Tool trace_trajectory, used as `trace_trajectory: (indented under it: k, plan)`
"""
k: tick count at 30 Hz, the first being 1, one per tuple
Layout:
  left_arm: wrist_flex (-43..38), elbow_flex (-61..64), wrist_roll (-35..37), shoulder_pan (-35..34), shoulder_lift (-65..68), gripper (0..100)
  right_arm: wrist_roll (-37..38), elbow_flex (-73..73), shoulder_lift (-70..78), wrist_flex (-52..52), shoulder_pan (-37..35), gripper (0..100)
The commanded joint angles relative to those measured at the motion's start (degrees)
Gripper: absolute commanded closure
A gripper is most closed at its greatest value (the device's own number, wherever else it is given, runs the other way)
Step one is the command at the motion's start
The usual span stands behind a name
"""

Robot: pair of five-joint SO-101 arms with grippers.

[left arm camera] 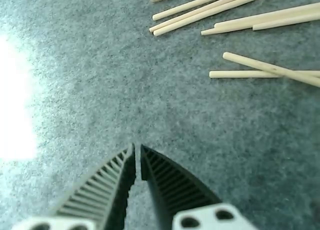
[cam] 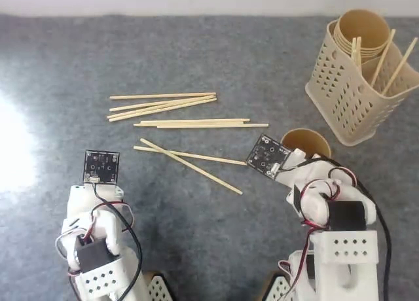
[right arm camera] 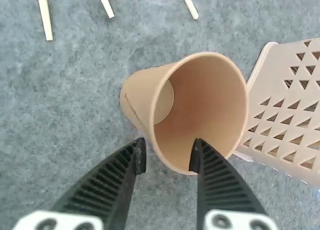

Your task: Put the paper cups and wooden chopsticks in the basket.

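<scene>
Done: the basket held a nested stack of cups and a few chopsticks standing on end against its rim.
Cup left: one cup was out on the tabletop, just beside the basket, on the side facing the arms, mouth up.
Right end effector: part open and astride that cup's wall, one finger inside the mouth and one outside. The gap was far wider than the wall, so I judged it not yet clamped.
Chopsticks left: roughly nine loose chopsticks lay flat in three small clusters, well apart from the basket and beyond the lone cup from it. Two of them were crossed.
Left end effector: jaws almost closed with only a slit between them, holding nothing. It hung over bare tabletop on the far side of the loose chopsticks from the basket.
Progress: I judged it at about halfway, with the last cup about to be taken and all the loose chopsticks to follow.
</scene>
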Motion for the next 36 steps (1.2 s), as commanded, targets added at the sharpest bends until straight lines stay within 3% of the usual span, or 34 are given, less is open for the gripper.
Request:
trace_trajectory:
  k: [1, 15, 23, 36]
  plan:
    - [-1.0, -0.4, -0.6, 0.4, -0.4, 99, -0.9, -6.0, -0.7, 2.0, -1.7, 85.1]
    - [-1.0, -0.4, -0.6, 0.4, -0.4, 99, -19.8, -37.1, 27.5, 23.1, -11.6, 85.3]
    - [-1.0, -0.4, -0.6, 0.2, -0.4, 99, -25.7, -38.1, 37.8, 19.5, -9.4, 85.0]
    - [-1.0, -0.4, -0.6, 0.3, -0.4, 99, -25.8, -38.0, 45.8, 14.4, -8.3, 85.5]
